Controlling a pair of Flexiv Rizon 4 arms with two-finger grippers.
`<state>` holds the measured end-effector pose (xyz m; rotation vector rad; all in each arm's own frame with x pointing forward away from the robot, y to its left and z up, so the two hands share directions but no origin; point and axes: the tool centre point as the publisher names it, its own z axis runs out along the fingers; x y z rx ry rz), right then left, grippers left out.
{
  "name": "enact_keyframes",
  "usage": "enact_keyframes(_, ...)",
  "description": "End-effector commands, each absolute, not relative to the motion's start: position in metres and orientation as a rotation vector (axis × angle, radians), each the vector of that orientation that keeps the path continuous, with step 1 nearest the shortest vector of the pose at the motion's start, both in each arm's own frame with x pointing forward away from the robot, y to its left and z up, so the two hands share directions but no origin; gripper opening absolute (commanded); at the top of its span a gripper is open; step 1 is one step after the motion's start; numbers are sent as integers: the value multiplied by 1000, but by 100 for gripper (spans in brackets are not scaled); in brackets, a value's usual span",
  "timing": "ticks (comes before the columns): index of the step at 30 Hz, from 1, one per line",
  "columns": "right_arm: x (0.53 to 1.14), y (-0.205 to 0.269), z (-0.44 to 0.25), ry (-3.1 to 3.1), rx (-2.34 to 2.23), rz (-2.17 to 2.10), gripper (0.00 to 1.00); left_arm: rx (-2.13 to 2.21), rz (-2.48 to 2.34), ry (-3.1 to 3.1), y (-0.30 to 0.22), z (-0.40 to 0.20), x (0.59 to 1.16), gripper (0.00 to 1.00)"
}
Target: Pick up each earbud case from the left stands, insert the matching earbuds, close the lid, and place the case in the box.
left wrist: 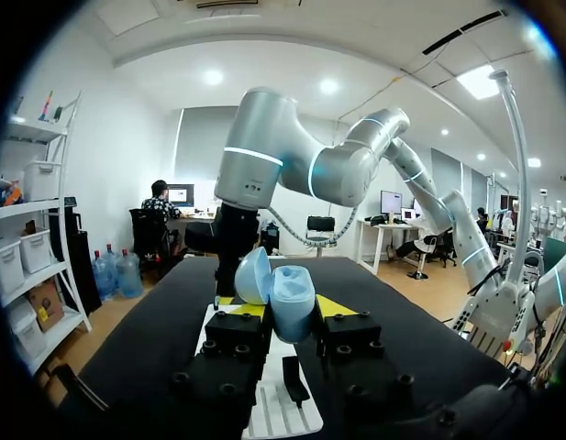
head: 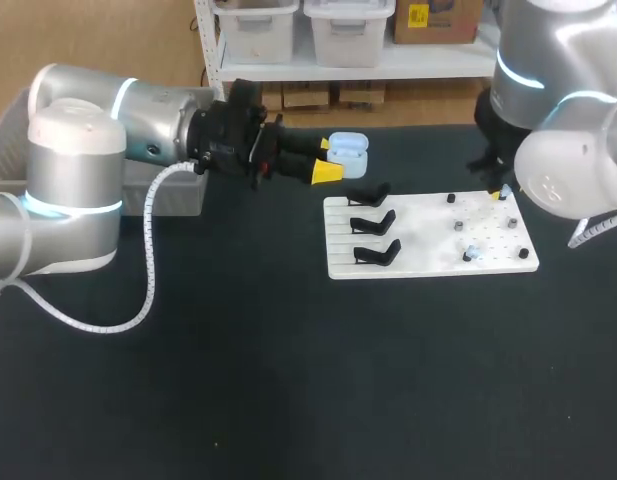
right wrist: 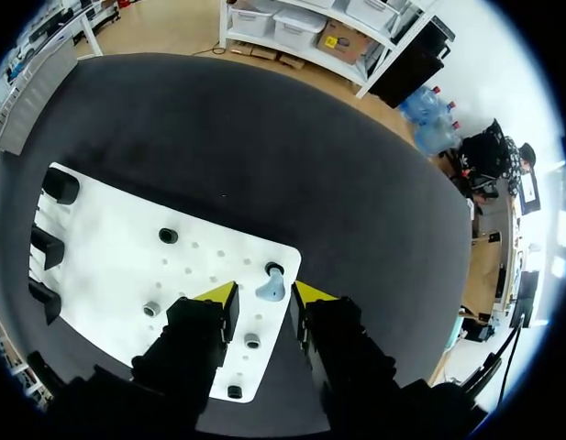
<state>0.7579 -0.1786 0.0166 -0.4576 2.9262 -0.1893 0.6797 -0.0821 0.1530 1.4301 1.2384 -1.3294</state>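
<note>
My left gripper (head: 329, 163) is shut on a light-blue earbud case (head: 347, 149) and holds it in the air behind the white board (head: 428, 262). In the left wrist view the case (left wrist: 290, 301) stands between the yellow fingertips (left wrist: 333, 305) with its lid (left wrist: 250, 275) swung open. My right gripper (head: 500, 190) hangs over the board's far right corner. Between its fingers in the right wrist view sits a pale-blue earbud (right wrist: 271, 291) on the board (right wrist: 108, 257), with a small gap on each side. The three black stands (head: 372, 222) at the board's left hold nothing.
Small black and grey pegs (head: 458, 227) dot the board's right half, one near the front carrying a pale-blue piece (head: 471, 252). A grey box (head: 10, 125) sits at the far left behind my left arm. Dark table (head: 288, 380) stretches in front of the board.
</note>
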Motion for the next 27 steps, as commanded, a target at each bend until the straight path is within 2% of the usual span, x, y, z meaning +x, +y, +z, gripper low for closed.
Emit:
enact_keyframes(1,758,-178,14,2924,-456,-189,36,1431,-1329,1239,-82,153,680,0)
enact_keyframes(16,761,-178,12,2912,-448,-197,25,1431,-1329,1239,-82,153,680,0)
enact_keyframes(20,761,-178,12,2914,-444,-203,28,1431,-1329,1239,-82,153,680,0)
enact_keyframes(25,763,-179,11,2905,-432,-236,40,1431,-1329,1239,-82,153,680,0)
enact_keyframes(27,763,-178,12,2890,-416,-259,41,1431,-1329,1239,-82,153,680,0)
